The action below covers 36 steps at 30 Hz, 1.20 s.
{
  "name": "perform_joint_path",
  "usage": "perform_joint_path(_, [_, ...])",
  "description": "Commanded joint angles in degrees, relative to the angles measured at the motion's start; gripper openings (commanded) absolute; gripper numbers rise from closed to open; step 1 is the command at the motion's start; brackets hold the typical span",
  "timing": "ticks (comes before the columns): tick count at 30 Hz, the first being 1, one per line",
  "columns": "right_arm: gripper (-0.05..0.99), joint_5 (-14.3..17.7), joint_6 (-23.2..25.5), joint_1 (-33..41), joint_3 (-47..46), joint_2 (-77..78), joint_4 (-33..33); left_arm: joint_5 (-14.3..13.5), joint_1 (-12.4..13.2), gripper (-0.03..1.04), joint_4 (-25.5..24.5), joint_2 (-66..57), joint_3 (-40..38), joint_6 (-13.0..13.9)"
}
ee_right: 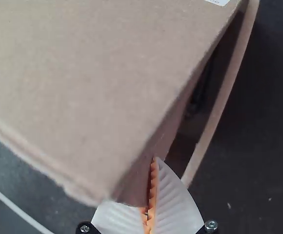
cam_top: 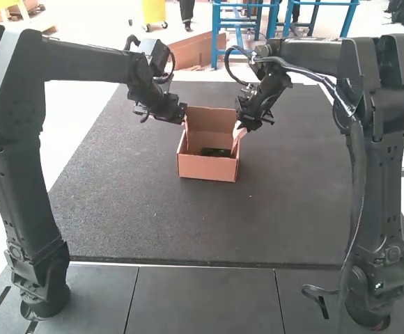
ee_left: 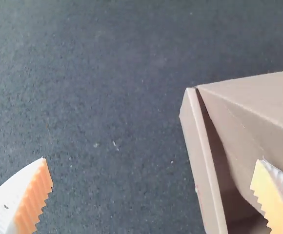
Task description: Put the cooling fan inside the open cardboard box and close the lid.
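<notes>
Now we're seeing left gripper hovering wide open at cardboard box corner, right gripper clamping its flap, cooling fan inside.

No text, number or sign is legible in any view. The cardboard box shows plain brown walls from the high view. In the right wrist view a sliver of a white label sits at the far edge of the box's outer face (so little of it is in frame that any print on it cannot be made out).
</notes>
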State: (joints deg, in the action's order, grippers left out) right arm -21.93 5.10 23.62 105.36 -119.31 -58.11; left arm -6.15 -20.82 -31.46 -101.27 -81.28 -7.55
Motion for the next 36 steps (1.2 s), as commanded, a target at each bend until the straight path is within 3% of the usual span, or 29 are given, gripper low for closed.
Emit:
perform_joint_path(1, [-0.02,-0.6,-1.5,1.3,-1.2,3.6,-0.7,0.5,-1.0,0.97,-1.8,3.3,0.9,1.8])
perform_joint_path(3, [-0.02,-0.3,-2.4,1.9,-2.5,3.8,-0.9,-0.8,-0.9,0.97,-4.6,4.1,1.1,3.5])
perform_joint_path(8, [-0.02,1.8,-3.2,2.4,-5.9,4.3,-0.9,-3.9,-0.5,0.97,-10.8,5.6,1.3,4.8])
perform_joint_path(14, [0.00,4.7,-4.0,2.3,-7.4,4.9,-0.6,-9.1,1.0,0.97,-11.7,6.4,0.9,6.6])
perform_joint_path(15, [0.13,4.8,-4.0,2.2,-7.1,4.9,-0.6,-9.6,1.3,0.97,-11.1,6.4,0.6,6.7])
perform_joint_path(19, [0.83,4.3,-3.4,2.0,-3.8,5.0,-1.4,-12.1,1.8,0.97,-7.6,6.6,-1.8,6.6])
perform_joint_path(20, [0.92,3.2,-3.4,1.8,-2.8,5.1,-2.2,-12.4,1.7,0.97,-6.2,6.6,-2.6,6.6])
perform_joint_path(23, [0.92,-1.0,-3.4,1.1,-0.8,6.2,-2.9,-12.4,1.5,0.97,-2.5,6.6,-5.6,6.4])
perform_joint_path(29, [0.92,-2.3,-3.2,-1.7,-1.7,12.1,-2.1,-12.3,-0.8,0.97,4.0,6.0,-8.5,7.8])
perform_joint_path(31, [0.92,0.2,-3.3,-2.7,-3.8,14.8,0.3,-12.3,-2.5,0.97,4.6,5.6,-8.5,7.9])
perform_joint_path(36, [0.92,11.2,-4.7,-5.9,-12.5,23.2,9.9,-11.9,-6.0,0.97,6.2,4.5,-8.4,7.9])
